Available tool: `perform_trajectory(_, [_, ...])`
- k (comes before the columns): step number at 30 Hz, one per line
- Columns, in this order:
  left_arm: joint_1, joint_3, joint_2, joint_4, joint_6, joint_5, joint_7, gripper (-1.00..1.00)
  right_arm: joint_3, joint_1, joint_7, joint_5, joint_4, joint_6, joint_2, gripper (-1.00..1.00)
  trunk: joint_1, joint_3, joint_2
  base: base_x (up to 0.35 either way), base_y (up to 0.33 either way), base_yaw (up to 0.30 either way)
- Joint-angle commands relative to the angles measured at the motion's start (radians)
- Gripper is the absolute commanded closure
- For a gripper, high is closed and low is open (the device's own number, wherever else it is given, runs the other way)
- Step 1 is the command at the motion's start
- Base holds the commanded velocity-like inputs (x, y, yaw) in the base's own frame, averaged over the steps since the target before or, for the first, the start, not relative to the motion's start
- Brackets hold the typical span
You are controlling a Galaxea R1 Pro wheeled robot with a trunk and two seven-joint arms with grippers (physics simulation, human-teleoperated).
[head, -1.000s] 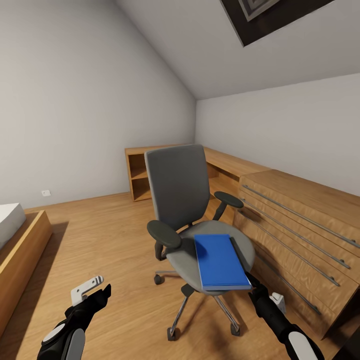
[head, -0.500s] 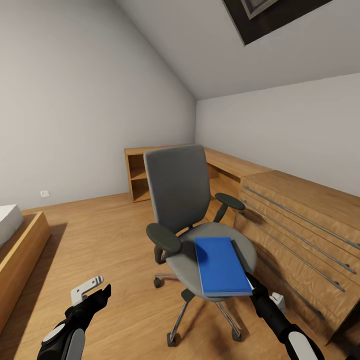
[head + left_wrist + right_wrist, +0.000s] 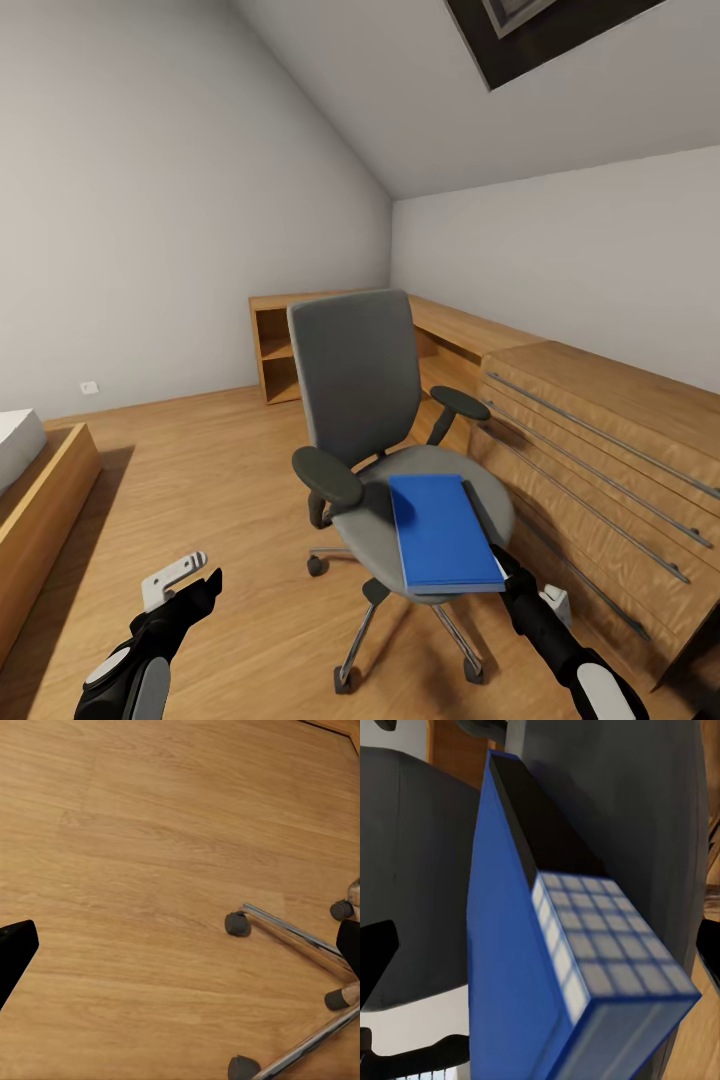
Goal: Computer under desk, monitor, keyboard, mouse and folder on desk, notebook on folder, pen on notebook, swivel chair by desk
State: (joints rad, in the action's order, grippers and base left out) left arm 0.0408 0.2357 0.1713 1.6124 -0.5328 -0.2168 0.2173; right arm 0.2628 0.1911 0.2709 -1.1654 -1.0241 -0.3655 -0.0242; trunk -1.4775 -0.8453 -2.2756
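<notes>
The grey swivel chair [image 3: 360,385] stands in the middle of the wood floor, its seat turned toward me. The bright-blue folder [image 3: 440,530] lies flat on the seat, its near end overhanging the front edge. My right gripper [image 3: 508,578] is at the folder's near right corner. In the right wrist view that gripper [image 3: 540,945] is open, one finger on each side of the folder [image 3: 510,967], whose end face fills the gap. My left gripper [image 3: 185,585] hangs open and empty low to the chair's left, over the floor and the chair's castors [image 3: 237,923].
A light-wood drawer chest [image 3: 600,460] stands close along the chair's right side. Low wood shelves [image 3: 275,350] line the back wall. A bed frame [image 3: 40,500] sits at the far left, with open floor between it and the chair.
The whole view shifted slightly a second ago, so chair and folder sit a touch lower in the picture. Since half a second ago nothing has moved.
</notes>
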Motion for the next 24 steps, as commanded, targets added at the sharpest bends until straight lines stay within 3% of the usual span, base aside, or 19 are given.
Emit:
perform_trajectory(1, [0.001,0.001,0.001,0.001,-0.004,-0.011,0.007,-1.0,0.002,0.001,0.001,-0.007,0.0,-0.007,0.0,-1.0,0.0,-0.001,0.0,0.0,0.0,0.0])
perform_trajectory(2, [0.001,0.001,0.001,0.001,-0.004,-0.011,0.007,-1.0,0.002,0.001,0.0,-0.007,0.0,-0.007,0.001,-1.0,0.0,-0.001,0.0,0.0,0.0,0.0])
perform_trajectory(3, [0.001,0.001,0.001,0.001,-0.004,-0.011,0.007,-1.0,0.002,0.001,0.0,-0.007,0.0,-0.007,0.001,1.0,0.0,-0.001,0.0,0.0,0.0,0.0])
perform_trajectory(16, [0.001,0.001,0.001,0.001,-0.004,-0.012,0.007,-1.0,0.003,0.001,-0.019,-0.007,0.0,-0.007,0.0,1.0,0.0,-0.001,0.0,0.0,0.0,0.0])
perform_trajectory(24, [0.001,0.001,0.001,0.001,-0.004,-0.012,0.007,-1.0,0.003,0.001,-0.02,-0.005,-0.001,-0.005,0.0,1.0,0.031,0.024,0.056,0.0,0.0,0.0])
